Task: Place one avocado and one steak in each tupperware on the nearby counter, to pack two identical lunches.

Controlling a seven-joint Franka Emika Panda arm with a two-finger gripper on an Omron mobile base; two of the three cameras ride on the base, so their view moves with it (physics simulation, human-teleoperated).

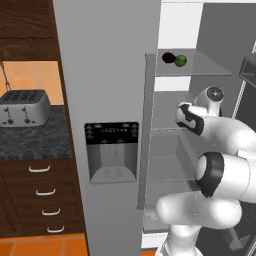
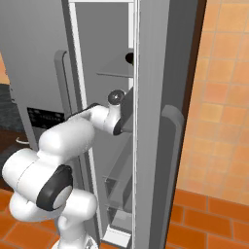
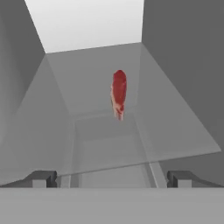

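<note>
Gripper (image 3: 112,178) jaws stand wide apart, empty; the steak (image 3: 118,93) lies ahead on the fridge shelf (image 3: 175,131), centred between them.

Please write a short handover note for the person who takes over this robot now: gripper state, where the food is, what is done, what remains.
Gripper: open, holds nothing, reaching into the open fridge.
Steak: one red piece lies on a glass shelf straight ahead of the fingers, not touched yet.
Two round items, one dark and one green, perhaps avocados, sit on an upper fridge shelf.
Counter: carries a toaster; no packed food seen there.
Done: fridge opened, arm inside.
Left: grasp the steak, carry it to a container, then the rest.
</note>
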